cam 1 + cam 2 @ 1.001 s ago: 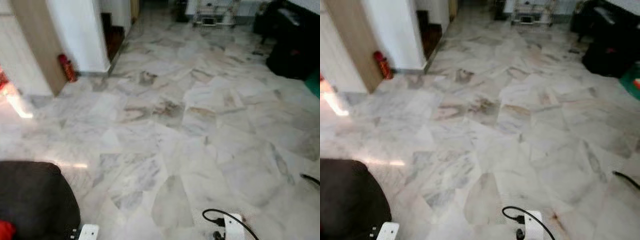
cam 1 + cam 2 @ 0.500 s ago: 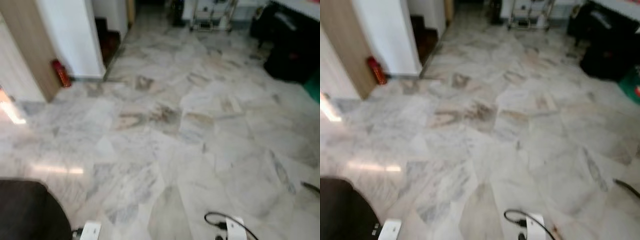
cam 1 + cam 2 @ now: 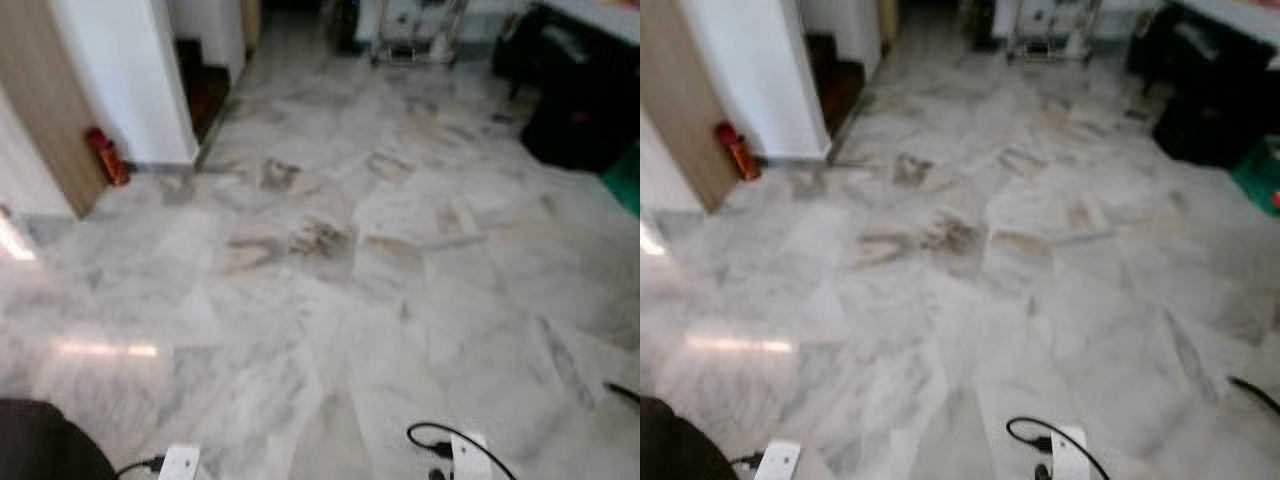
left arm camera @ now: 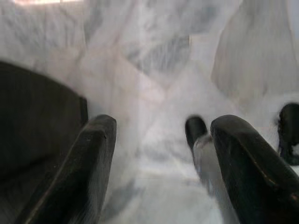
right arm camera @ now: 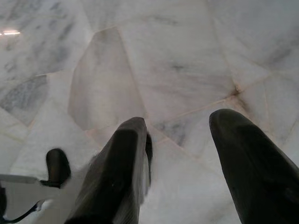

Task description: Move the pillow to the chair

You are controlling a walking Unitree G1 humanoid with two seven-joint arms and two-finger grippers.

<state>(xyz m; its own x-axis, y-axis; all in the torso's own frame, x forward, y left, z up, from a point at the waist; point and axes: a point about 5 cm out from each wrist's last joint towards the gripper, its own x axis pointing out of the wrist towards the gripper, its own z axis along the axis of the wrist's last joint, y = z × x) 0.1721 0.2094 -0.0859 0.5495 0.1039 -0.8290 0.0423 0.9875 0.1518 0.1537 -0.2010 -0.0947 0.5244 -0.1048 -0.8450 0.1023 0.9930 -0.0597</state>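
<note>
My left gripper (image 4: pixel 161 126) hangs open over the pale marble floor (image 3: pixel 340 300), with nothing between its fingers. A dark upholstered thing (image 4: pixel 32 121) lies close beside it, and its rounded edge sits in the bottom left corner of the eye views (image 3: pixel 40 445). My right gripper (image 5: pixel 180 121) is also open and empty above the floor tiles. The white parts of my arms (image 3: pixel 178 462) (image 3: pixel 465 455), one with a black cable looped on it, poke in at the bottom edge.
A red fire extinguisher (image 3: pixel 105 157) stands by a wooden panel (image 3: pixel 45 110) and a white wall corner (image 3: pixel 130 80) at the left. Dark furniture (image 3: pixel 585 90) fills the far right. A wire rack (image 3: pixel 415 25) stands at the back.
The whole picture has shifted as the camera moves on across the floor. The dark upholstered thing has slid down to the bottom left corner; the red patch on it has left the frame.
</note>
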